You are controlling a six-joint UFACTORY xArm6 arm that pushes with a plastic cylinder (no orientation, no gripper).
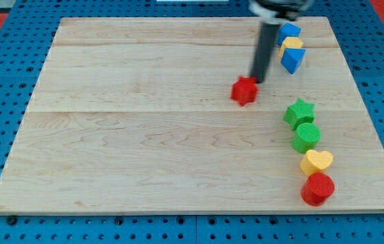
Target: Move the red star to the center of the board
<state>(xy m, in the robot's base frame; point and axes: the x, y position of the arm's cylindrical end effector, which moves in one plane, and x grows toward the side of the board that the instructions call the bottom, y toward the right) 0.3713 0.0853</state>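
Note:
The red star (244,91) lies on the wooden board (144,135), a little right of the board's middle and toward the view's top. My dark rod comes down from the view's top; my tip (256,80) sits just at the star's upper right edge, touching or nearly touching it.
At the view's top right lie a blue block (288,30), a yellow block (291,43) and a blue triangular block (292,59). Down the right side lie a green star (299,112), a green round block (307,137), a yellow heart (316,163) and a red round block (317,188).

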